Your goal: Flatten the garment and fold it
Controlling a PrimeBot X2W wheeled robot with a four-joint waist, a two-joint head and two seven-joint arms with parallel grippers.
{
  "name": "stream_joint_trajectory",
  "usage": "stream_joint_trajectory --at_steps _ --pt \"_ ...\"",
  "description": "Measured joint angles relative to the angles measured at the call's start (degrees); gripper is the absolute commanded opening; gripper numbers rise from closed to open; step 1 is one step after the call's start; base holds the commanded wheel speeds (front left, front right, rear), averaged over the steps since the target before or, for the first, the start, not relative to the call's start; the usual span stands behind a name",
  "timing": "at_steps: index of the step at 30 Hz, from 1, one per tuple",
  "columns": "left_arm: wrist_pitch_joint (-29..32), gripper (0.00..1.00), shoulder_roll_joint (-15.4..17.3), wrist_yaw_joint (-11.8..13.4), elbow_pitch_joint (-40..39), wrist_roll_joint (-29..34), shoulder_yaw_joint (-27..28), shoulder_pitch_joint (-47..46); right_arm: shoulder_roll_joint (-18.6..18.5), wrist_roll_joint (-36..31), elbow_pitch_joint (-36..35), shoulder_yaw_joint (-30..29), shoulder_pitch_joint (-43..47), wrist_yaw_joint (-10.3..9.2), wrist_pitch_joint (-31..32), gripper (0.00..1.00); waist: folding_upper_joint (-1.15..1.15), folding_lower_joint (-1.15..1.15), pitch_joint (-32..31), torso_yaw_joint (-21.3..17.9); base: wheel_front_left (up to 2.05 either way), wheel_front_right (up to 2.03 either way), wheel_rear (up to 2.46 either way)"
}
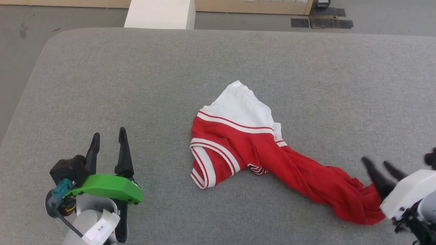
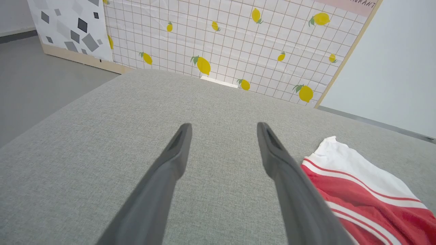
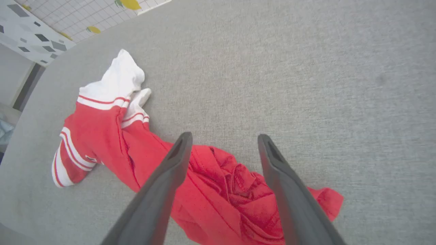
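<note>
Garment (image 1: 238, 146) crumpled at mid table (image 1: 136, 85), white end toward the far edge, twisted red tail toward the near right corner. Over that tail, right gripper (image 1: 374, 160), fingers wide, gripping nothing. By the near left corner, left gripper (image 1: 109, 132), fingers wide.

A pink strip (image 2: 344, 5) reads "RANT", cut off; lettering on the garment (image 1: 238, 143) is illegible.

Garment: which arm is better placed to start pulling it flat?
Right, probably. The right claw, open, sits over the twisted red end of the garment. The left claw, also open, is over bare table, apart from the white-striped end.
</note>
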Motion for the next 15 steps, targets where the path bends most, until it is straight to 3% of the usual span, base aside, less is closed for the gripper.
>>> stream_joint_trajectory --at_steps 6,15 --pt "-0.01 1.00 0.09 0.23 -0.24 -0.04 -0.09 0.61 1.13 -2.49 0.18 -1.42 -2.89 0.00 -8.80 1.00 0.00 0.00 -0.35 0.41 0.00 0.00 0.00" --pt "-0.09 1.00 -0.20 0.22 -0.96 -0.01 -1.26 0.02 -2.22 -5.31 8.45 10.34 -16.16 0.00 -8.12 1.00 0.00 0.00 2.11 1.84 0.00 0.00 0.00"
